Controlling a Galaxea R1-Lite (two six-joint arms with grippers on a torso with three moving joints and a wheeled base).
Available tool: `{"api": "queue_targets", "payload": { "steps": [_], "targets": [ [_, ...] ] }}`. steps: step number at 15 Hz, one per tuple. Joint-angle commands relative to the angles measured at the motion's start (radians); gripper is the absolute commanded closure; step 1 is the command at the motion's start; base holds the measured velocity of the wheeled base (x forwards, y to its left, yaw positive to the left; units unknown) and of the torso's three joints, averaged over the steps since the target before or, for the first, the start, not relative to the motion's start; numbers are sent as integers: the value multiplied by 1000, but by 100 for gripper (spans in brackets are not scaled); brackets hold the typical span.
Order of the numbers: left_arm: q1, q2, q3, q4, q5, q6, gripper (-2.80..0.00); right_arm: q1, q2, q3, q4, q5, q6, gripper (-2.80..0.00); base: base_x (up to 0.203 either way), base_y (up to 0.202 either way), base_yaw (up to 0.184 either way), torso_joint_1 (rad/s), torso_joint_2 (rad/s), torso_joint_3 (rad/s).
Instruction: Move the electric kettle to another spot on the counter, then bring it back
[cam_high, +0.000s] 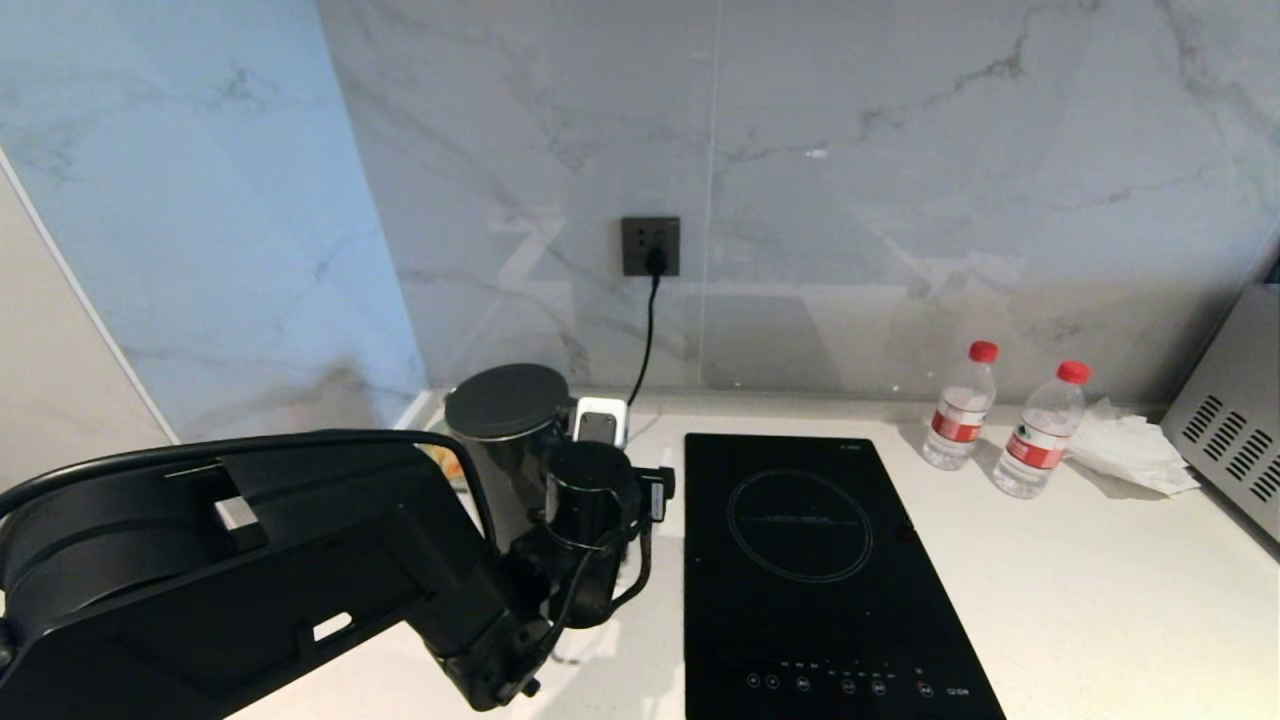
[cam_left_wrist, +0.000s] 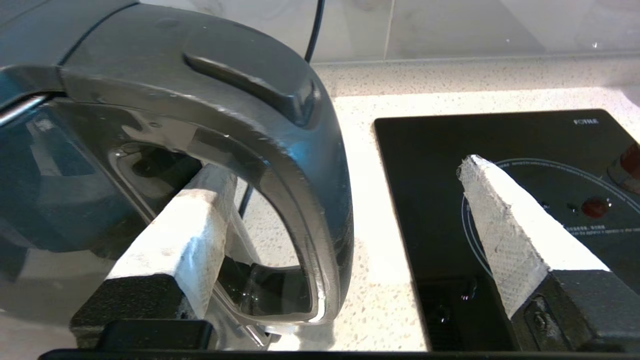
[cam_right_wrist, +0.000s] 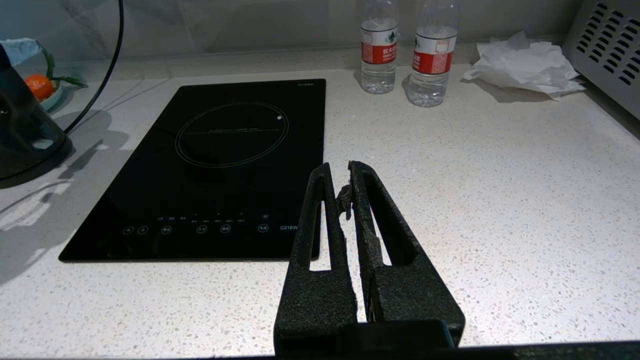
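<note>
Nearest the robot, the right gripper (cam_right_wrist: 345, 180) hung over the front part of the table (cam_high: 1100, 600), fingers pressed together, holding nothing; arm looked parked.

Further in, the left gripper (cam_left_wrist: 350, 200) sat at the handle (cam_left_wrist: 320, 200) of the electric kettle (cam_high: 505, 440). Fingers were spread wide: one white pad (cam_left_wrist: 190, 235) reached through the handle loop, the other pad (cam_left_wrist: 505, 225) stood well apart over the hob (cam_high: 810, 560). No pinch on the handle.

Kettle stood upright toward the table's back left corner, just beside the hob's left edge, w/ a cord behind it and the plug in the wall socket (cam_high: 650, 245). Whether it sat on its base I couldn't tell.

Toward the back right: two water bottles (cam_high: 960, 410), crumpled tissue (cam_high: 1130, 450), a grey vented appliance (cam_high: 1230, 420) at the right edge.

Judged step: either a release after set-down or the approach before a grasp; pics alone don't settle which. If grasping, next move calls for closing squarely on the handle, then a straight lift. If released, draw the inner finger out of the loop w/o tipping the kettle.
</note>
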Motion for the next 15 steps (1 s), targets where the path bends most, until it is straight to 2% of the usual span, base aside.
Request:
{"api": "queue_targets", "payload": {
  "steps": [1,7,11,15],
  "targets": [
    [2,-12,23,-20,5,-3,-280,0,0,0,-1,0,0,0,0,0,0,0,0,0],
    [-11,-18,103,-91,1,-5,-280,0,0,0,0,0,0,0,0,0,0,0,0,0],
    [-70,-21,135,-113,8,-15,-280,0,0,0,0,0,0,0,0,0,0,0,0,0],
    [-83,-27,198,-161,10,-16,-280,0,0,0,0,0,0,0,0,0,0,0,0,0]
  ]
}}
